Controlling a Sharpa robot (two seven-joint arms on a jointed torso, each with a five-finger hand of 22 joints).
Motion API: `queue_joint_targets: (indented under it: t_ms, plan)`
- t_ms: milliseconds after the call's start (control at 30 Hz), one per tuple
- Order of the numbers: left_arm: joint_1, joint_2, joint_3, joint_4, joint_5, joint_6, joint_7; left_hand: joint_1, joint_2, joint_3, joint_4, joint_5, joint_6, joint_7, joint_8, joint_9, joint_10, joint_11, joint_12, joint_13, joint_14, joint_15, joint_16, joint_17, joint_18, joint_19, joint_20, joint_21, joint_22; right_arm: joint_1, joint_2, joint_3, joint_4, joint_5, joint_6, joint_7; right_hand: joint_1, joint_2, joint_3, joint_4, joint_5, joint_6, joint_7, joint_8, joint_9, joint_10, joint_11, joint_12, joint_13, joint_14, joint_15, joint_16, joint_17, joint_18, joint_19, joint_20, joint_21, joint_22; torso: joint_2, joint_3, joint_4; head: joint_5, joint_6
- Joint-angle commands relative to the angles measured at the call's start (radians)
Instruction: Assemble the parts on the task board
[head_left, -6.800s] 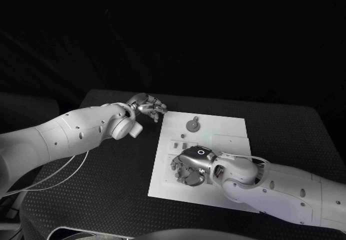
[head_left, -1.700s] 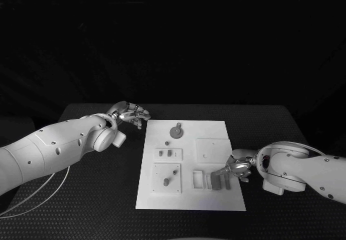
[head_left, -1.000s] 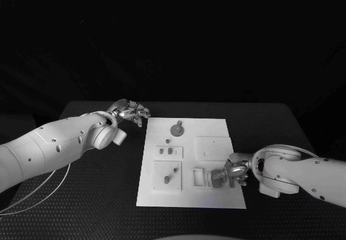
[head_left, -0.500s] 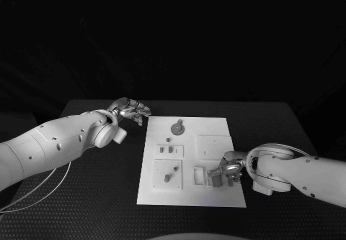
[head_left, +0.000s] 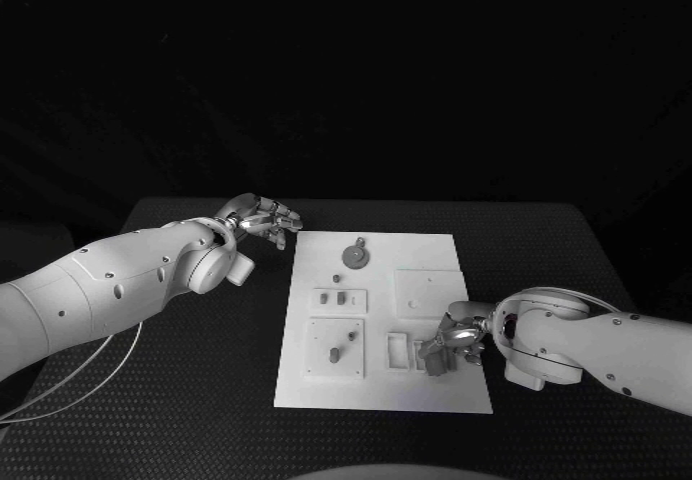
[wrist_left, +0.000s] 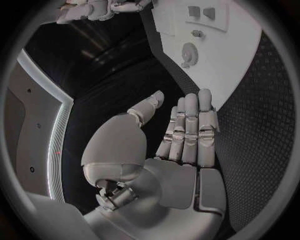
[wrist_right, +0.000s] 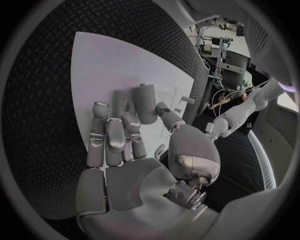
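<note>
While the right hand (head_left: 459, 338) hovers over the near right part of the white board (head_left: 378, 395), its fingers lie close together above the small grey blocks (head_left: 433, 355) beside the slotted frame (head_left: 395, 350) — whether it pinches one I cannot tell. These pieces look light, stiff and smooth, so a pinch across the narrow sides seems best. Off the board's far left corner, the left hand (head_left: 264, 220) hangs empty, fingers loosely apart.
</note>
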Motion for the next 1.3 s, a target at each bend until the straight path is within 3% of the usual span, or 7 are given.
queue_joint_targets:
  t_ms: [33,200,467,767,1067,1300]
  plan:
    - [0.001,0.0,0.001,0.002,0.007,0.01,0.005,-0.01,0.0,-0.001,0.006,-0.004,0.005,0.002,0.0,0.001,-0.004,-0.001,0.001,-0.001,-0.006,0.002,-0.006,0.002,0.046,0.003,-0.006,-0.005,0.002,-0.009,-0.004,-0.007,0.007,-0.004,-0.006,0.006,0.11,0.109,0.039,-0.048,0.005,0.012,0.001,0.011,0.002,0.012,-0.002,0.009,-0.001,0.004,-0.007,0.005,0.004,0.014,-0.004,0.003,0.004,0.021,0.0,0.0001,0.0002,0.0,0.0]
    - [0.001,0.0,0.001,0.002,0.007,0.012,0.003,-0.01,0.0,-0.001,0.007,-0.004,0.006,0.002,0.0,0.001,-0.005,0.0,0.001,-0.002,-0.006,0.002,-0.006,0.002,0.046,0.003,-0.006,-0.005,0.002,-0.004,-0.024,-0.006,0.032,0.03,-0.021,0.02,0.098,0.115,0.022,-0.045,0.005,0.025,-0.003,0.014,0.003,0.025,-0.005,0.02,0.001,0.01,-0.009,0.007,0.007,0.014,-0.003,0.006,0.007,0.02,-0.001,-0.0007,-0.0003,0.001,0.0]
    - [0.001,0.002,0.001,0.001,0.007,0.014,0.001,-0.01,0.0,-0.001,0.007,-0.004,0.006,0.002,0.001,0.001,-0.009,0.0,0.0,-0.002,-0.005,0.002,-0.006,0.003,0.046,0.003,-0.006,-0.006,0.002,0.029,-0.036,0.003,0.057,0.097,-0.034,0.031,0.074,0.117,0.011,-0.04,0.006,0.037,-0.006,0.015,0.001,0.04,-0.009,0.034,0.004,0.019,-0.012,0.011,0.013,0.014,0.002,0.006,0.008,0.019,0.0,-0.0005,0.0002,0.002,0.002]
    - [0.001,0.002,0.001,0.001,0.007,0.016,-0.002,-0.01,0.0,-0.001,0.007,-0.004,0.006,0.002,0.001,0.001,-0.012,0.001,0.0,-0.003,-0.005,0.003,-0.007,0.003,0.046,0.004,-0.005,-0.006,0.003,0.036,-0.026,0.011,0.059,0.125,-0.063,0.036,0.064,0.114,0.01,-0.038,0.006,0.044,-0.008,0.015,0.0,0.048,-0.011,0.043,0.007,0.023,-0.013,0.012,0.016,0.014,0.005,0.005,0.008,0.018,0.0,-0.0004,0.0009,0.005,0.003]
    - [0.002,0.003,0.001,0.002,0.007,0.02,-0.004,-0.011,0.0,-0.001,0.008,-0.004,0.006,0.002,0.001,0.001,-0.014,0.002,0.0,-0.004,-0.005,0.003,-0.007,0.004,0.046,0.004,-0.005,-0.007,0.003,0.036,0.033,0.008,0.013,0.15,-0.018,-0.016,0.047,0.105,0.008,-0.032,0.006,0.046,-0.009,0.012,-0.002,0.048,-0.012,0.041,0.004,0.022,-0.015,0.012,0.011,0.014,0.006,0.004,0.007,0.018,-0.001,-0.0028,0.0019,0.005,0.0]
    - [0.002,0.005,0.001,0.002,0.007,0.022,-0.004,-0.017,0.002,-0.003,0.015,-0.004,0.006,0.002,0.0,0.001,-0.016,0.002,0.001,-0.004,-0.005,0.004,-0.008,0.005,0.046,0.004,-0.004,-0.008,0.004,0.031,0.07,-0.002,-0.005,0.153,-0.031,-0.026,0.035,0.104,0.008,-0.027,0.006,0.048,-0.01,0.01,-0.004,0.049,-0.012,0.044,0.004,0.024,-0.015,0.013,0.014,0.014,0.006,0.004,0.006,0.018,0.001,-0.0004,0.0035,0.005,-0.003]
